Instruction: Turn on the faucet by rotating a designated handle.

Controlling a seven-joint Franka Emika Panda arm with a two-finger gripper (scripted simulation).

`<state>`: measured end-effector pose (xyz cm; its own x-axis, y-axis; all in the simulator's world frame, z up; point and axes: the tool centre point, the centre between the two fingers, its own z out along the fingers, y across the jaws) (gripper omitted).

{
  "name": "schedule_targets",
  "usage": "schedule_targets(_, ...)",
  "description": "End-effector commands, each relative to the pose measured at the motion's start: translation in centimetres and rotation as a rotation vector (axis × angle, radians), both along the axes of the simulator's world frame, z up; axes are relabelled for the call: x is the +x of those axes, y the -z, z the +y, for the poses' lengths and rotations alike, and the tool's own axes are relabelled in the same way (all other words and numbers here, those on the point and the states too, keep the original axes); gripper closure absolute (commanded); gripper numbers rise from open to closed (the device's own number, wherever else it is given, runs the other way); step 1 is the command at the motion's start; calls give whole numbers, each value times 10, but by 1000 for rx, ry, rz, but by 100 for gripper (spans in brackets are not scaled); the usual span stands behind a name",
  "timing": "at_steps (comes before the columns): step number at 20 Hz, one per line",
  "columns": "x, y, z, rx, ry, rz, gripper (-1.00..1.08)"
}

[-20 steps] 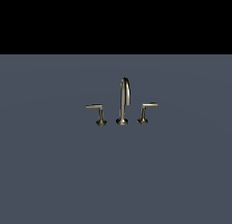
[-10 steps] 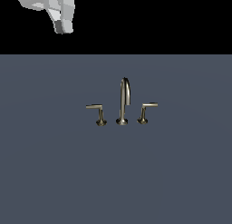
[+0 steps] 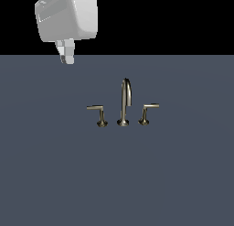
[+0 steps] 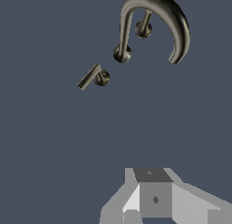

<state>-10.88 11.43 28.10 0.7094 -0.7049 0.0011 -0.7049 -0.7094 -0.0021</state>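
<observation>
A small metal faucet [image 3: 123,104] stands on a plain grey-blue surface [image 3: 117,184]: a tall arched spout [image 3: 125,99] with a short lever on each side. The handle [image 3: 98,113] to be turned is the lever on the exterior view's left of the spout, upright on its flared base, its thin arm pointing away from the spout.

The white gripper [image 3: 66,56] hangs high above, well apart from the handle and further to the exterior view's left of it. Its fingers [image 3: 68,51] look close together and hold nothing, but neither view shows for certain whether they are closed.

Nothing touches the handle, so the task seems barely begun: approach, contact and rotation all remain.

No brand, label or writing is visible.
</observation>
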Motion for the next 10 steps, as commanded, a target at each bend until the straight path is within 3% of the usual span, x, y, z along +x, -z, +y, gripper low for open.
schedule_targets(1, 12, 13, 4, 2, 48, -1, 108)
schedule_targets(10, 53, 58, 12, 4, 210, 0, 108)
